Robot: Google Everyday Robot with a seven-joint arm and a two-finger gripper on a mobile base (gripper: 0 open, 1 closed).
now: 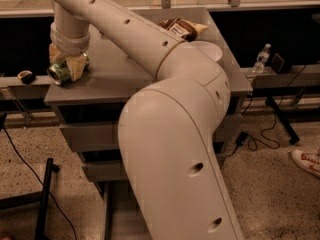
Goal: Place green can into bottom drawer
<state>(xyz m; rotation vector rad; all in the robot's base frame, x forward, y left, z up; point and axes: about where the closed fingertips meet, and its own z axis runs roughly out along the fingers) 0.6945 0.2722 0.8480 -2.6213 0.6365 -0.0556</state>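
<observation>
Bulky cream-white plastic arm (170,149), built of smooth rounded shells, dotted with small dark round holes. Ribbed cream collar (69,38) at the wrist. Ends in pale tan gripper (67,66) at left edge of grey cabinet top (110,79).
</observation>
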